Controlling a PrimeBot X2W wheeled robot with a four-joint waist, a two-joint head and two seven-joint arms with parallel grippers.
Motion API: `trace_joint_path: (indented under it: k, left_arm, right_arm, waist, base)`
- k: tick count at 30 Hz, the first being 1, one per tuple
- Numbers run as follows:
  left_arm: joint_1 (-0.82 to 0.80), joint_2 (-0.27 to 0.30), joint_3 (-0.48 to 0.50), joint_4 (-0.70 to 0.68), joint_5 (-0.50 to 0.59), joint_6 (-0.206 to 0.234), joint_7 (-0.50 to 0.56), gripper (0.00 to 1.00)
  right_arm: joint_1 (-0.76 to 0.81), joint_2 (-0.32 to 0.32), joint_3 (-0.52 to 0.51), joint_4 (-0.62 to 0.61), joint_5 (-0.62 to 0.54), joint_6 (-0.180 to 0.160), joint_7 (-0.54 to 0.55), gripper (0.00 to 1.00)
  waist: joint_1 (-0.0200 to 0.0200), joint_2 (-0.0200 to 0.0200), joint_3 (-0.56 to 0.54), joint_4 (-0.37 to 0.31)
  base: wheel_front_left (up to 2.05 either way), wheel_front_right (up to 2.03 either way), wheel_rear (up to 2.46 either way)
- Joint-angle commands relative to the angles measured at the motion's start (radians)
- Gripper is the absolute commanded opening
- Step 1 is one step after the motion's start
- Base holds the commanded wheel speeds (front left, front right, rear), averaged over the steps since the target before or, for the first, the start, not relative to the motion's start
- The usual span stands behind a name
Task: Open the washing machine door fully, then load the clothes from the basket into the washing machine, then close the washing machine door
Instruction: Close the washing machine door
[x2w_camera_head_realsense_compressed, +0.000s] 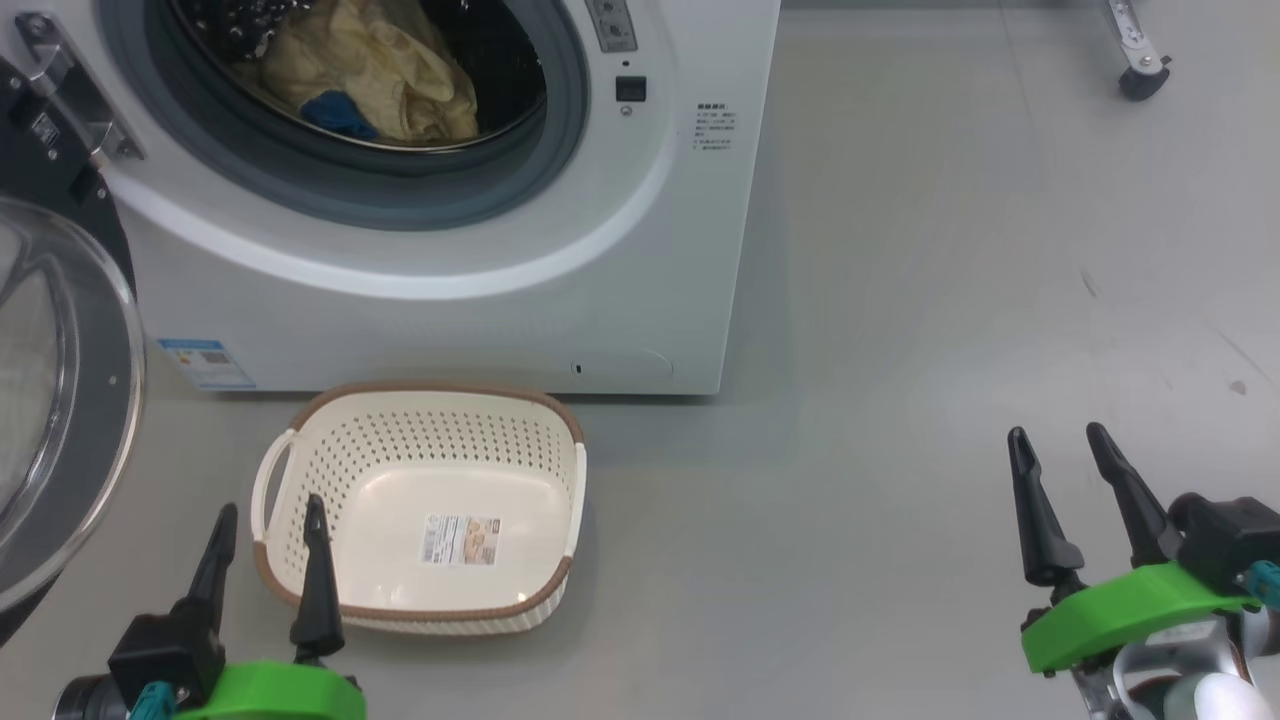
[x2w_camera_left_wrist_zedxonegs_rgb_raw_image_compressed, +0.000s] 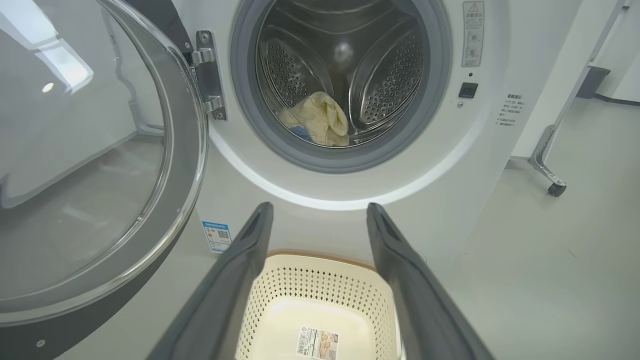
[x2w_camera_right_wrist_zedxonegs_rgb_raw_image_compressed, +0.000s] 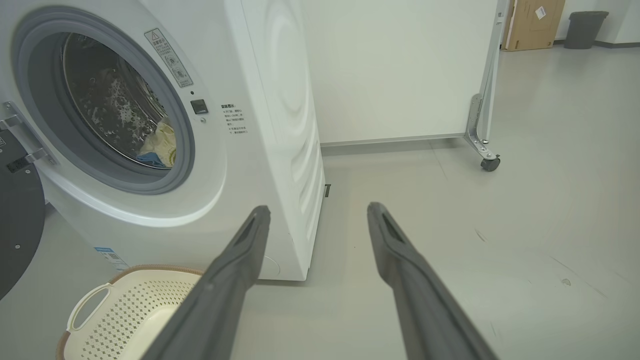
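L + R jaws spread, basket (x2w_camera_head_realsense_compressed: 440, 445) corner behind L jaw, clothes (x2w_camera_head_realsense_compressed: 380, 70) part-hidden in drum (x2w_camera_left_wrist_zedxonegs_rgb_raw_image_compressed: 390, 85), door (x2w_camera_head_realsense_compressed: 60, 400) cropped.

Pale grey floor (x2w_camera_right_wrist_zedxonegs_rgb_raw_image_compressed: 550, 210), faintly scuffed; white partition (x2w_camera_right_wrist_zedxonegs_rgb_raw_image_compressed: 400, 70) on a castered metal leg (x2w_camera_right_wrist_zedxonegs_rgb_raw_image_compressed: 486, 150); cardboard box (x2w_camera_right_wrist_zedxonegs_rgb_raw_image_compressed: 532, 22) and grey bin (x2w_camera_right_wrist_zedxonegs_rgb_raw_image_compressed: 585, 29) beyond.

The grey floor (x2w_camera_head_realsense_compressed: 900, 300) carries the washing machine (x2w_camera_head_realsense_compressed: 450, 320), with the basket (x2w_camera_head_realsense_compressed: 300, 590) just before it
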Motion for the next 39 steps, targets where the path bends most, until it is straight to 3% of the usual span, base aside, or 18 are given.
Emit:
trace_joint_path:
  k: [1, 12, 39]
  left_arm:
    - [-0.042, 0.028, 0.037, -0.032, 0.005, -0.006, -0.013, 1.0]
    - [-0.05, 0.031, 0.041, -0.033, 0.008, -0.024, -0.025, 1.0]
    - [-0.051, 0.024, 0.026, -0.024, 0.012, -0.031, -0.029, 1.0]
  right_arm:
    - [-0.028, -0.009, 0.02, -0.029, 0.003, 0.004, -0.011, 1.0]
    - [-0.04, -0.009, 0.019, -0.019, 0.002, 0.004, -0.015, 1.0]
    - [-0.03, -0.009, 0.006, -0.018, 0.001, 0.004, -0.017, 1.0]
  waist:
    - [-0.0001, -0.0001, 0.003, 0.001]
    - [-0.0001, -0.0001, 0.01, 0.003]
    - [-0.0001, -0.0001, -0.007, 0.033]
  base:
    - [-1.91, 1.91, 0.0]
    - [-1.09, 1.09, 0.0]
    - [-0.02, 0.02, 0.0]
